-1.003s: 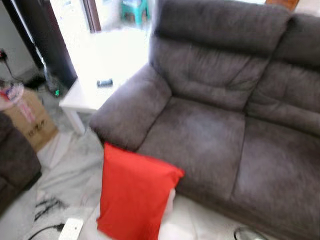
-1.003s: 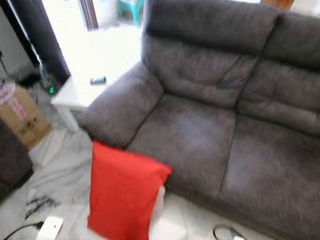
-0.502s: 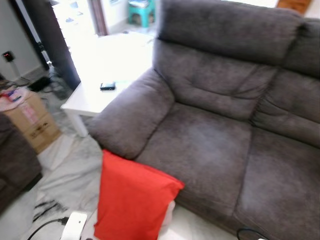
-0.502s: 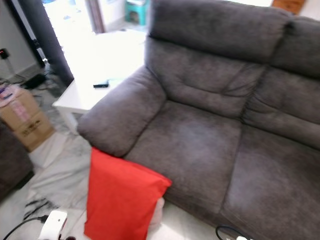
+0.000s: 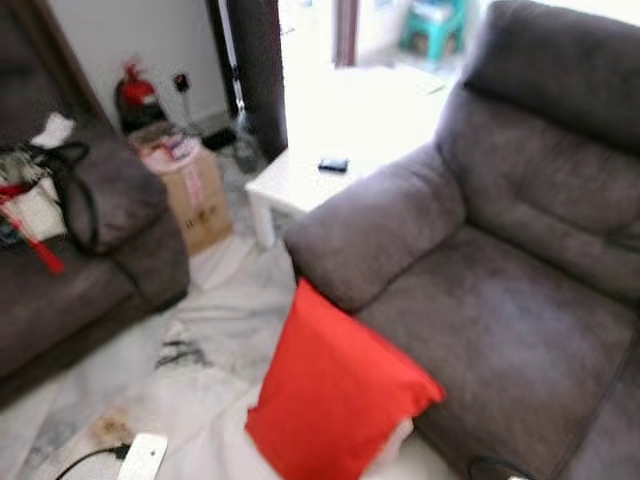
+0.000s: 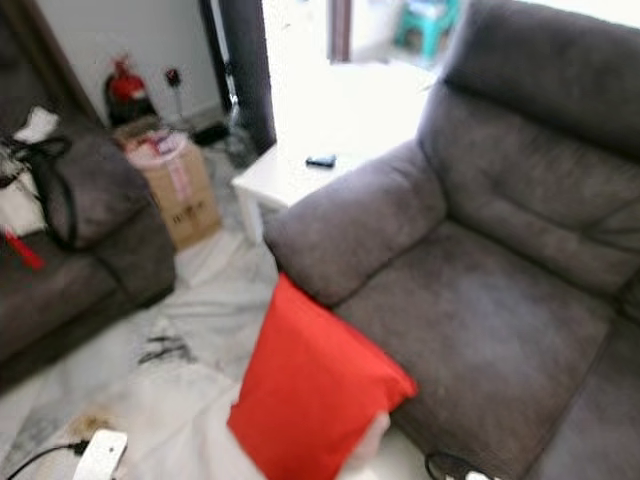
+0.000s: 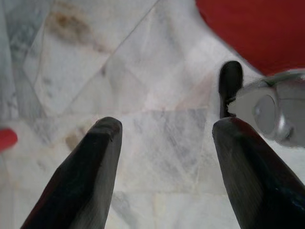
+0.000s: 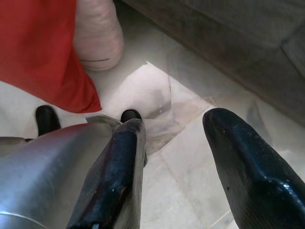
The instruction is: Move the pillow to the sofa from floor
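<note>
Both grippers are held open and empty above the marble floor [image 7: 157, 138]: left gripper [image 7: 164, 143], right gripper [image 8: 178, 138]. Since the earlier pictures the head view has been swung leftward; the red pillow [image 5: 335, 395] itself remains propped against the sofa [image 5: 510, 300] front. Approach is judged under way; no grasp is made.

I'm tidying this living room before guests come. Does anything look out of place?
Yes: the red pillow stands tilted on the floor, leaning against the front of the grey sofa instead of lying on its seat. Beside it above the floor are my two grippers and their dark cables.
</note>
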### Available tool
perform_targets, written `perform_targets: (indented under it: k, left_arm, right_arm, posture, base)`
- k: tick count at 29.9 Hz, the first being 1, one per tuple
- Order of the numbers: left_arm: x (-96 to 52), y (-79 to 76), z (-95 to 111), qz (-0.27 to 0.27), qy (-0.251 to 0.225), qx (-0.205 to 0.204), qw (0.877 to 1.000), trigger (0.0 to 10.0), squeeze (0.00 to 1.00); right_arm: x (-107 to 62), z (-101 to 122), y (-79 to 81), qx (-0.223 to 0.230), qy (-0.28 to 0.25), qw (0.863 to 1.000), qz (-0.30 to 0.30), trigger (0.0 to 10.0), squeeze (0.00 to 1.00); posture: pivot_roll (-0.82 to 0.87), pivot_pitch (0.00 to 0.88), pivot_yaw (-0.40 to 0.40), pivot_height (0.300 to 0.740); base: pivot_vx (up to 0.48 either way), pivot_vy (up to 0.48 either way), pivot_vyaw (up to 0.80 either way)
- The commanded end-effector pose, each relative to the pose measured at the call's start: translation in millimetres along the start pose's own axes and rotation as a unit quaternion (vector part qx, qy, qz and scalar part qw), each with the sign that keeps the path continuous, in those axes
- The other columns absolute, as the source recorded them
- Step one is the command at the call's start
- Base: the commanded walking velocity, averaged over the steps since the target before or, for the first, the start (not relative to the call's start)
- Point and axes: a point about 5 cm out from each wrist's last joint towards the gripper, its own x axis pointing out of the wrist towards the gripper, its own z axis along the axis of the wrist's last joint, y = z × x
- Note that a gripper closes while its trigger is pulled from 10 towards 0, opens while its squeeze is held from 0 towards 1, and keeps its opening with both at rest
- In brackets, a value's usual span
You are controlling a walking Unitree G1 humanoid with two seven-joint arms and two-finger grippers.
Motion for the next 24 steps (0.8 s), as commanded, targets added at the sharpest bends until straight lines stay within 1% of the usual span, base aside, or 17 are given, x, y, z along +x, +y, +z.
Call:
perform_targets:
  k: [1, 5, 8, 16, 18, 24]
  left_arm:
    - [-1.2, 3.7, -4.0, 0.003, 0.007, -0.007, 1.000, 10.0, 0.00]
    - [-1.2, 3.6, -4.1, 0.003, 0.006, -0.006, 1.000, 10.0, 0.00]
    - [-1.2, 3.4, -4.2, 0.003, 0.006, -0.006, 1.000, 10.0, 0.00]
    - [-1.1, 3.3, -4.3, 0.004, 0.006, -0.008, 1.000, 10.0, 0.00]
    - [-1.2, 3.8, -4.3, 0.005, 0.007, -0.007, 1.000, 10.0, 0.00]
    - [-1.2, 3.8, -4.3, 0.005, 0.007, -0.006, 1.000, 10.0, 0.00]
  right_arm:
    - [-0.1, -3.3, 2.3, -0.003, 0.007, 1.000, 0.003, 10.0, 0.00]
    - [-0.1, -3.5, 2.1, -0.003, 0.007, 1.000, 0.003, 10.0, 0.00]
    - [-0.2, -3.8, 2.1, 0.005, 0.006, 1.000, 0.002, 10.0, 0.00]
    - [-0.2, -3.0, 1.9, -0.002, 0.004, 1.000, 0.004, 10.0, 0.00]
    - [-0.2, -2.3, 1.9, -0.007, 0.002, 1.000, 0.004, 10.0, 0.00]
    - [-0.2, -2.7, 2.2, -0.002, 0.002, 1.000, 0.005, 10.0, 0.00]
  posture:
    - [-0.01, 0.062, 0.000, 0.740]
    - [-0.01, 0.058, 0.000, 0.740]
    - [-0.01, 0.057, -0.002, 0.740]
    - [-0.01, 0.056, -0.003, 0.740]
    - [-0.01, 0.065, -0.003, 0.740]
    - [-0.01, 0.069, -0.003, 0.740]
  base:
    - [0.000, 0.000, 0.80]
    - [0.000, 0.000, 0.61]
    - [0.000, 0.000, 0.00]
    - [0.000, 0.000, 0.00]
    - [0.000, 0.000, 0.80]
    - [0.000, 0.000, 0.76]
